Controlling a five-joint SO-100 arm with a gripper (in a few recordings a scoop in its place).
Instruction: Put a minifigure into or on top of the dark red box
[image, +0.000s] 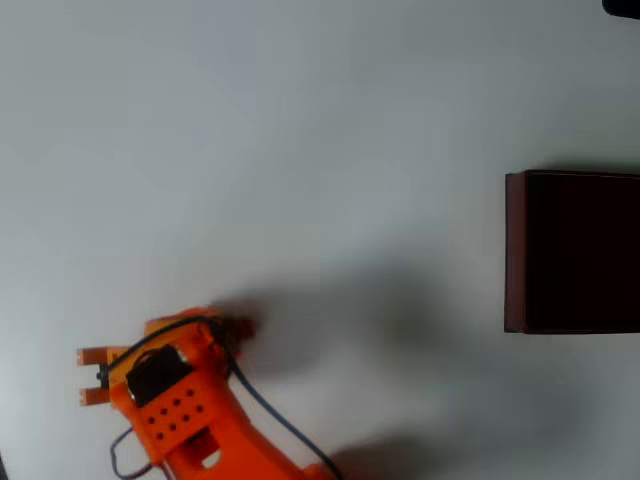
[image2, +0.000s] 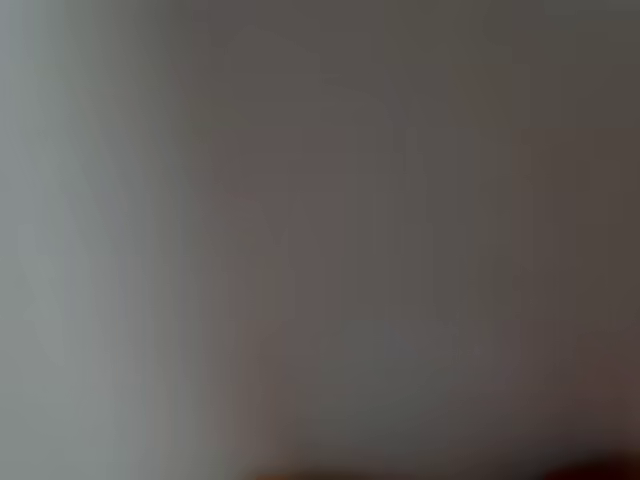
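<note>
— So, where does the minifigure (image: 241, 328) lie from the end effector (image: 97, 376)?

— Probably right below it. In the overhead view, two orange prongs stick out to the left at the lower left of the surface (image: 300, 130). They stand apart, with bare surface between them and nothing held. A tiny dark red speck sits at the upper right edge of the orange arm, touching it or just beside it. I take that for a gripper finger, though it could be another part of the arm.

— Its long axis?

— Too hidden to tell.

— And the dark red box (image: 572, 252)?

— Well apart, at the right edge of the overhead view and cut off by the frame. Its thin maroon wall faces the arm and its inside is nearly black.

— So the prongs point away from both?

— That's my reading. The end effector itself points straight down, its fingers probably already at the toy, and would have to carry it right across open surface.

— Does the wrist view help?

— No. It's a grey-brown blur, paler on its left side, so only the overhead view gives the layout.
</note>
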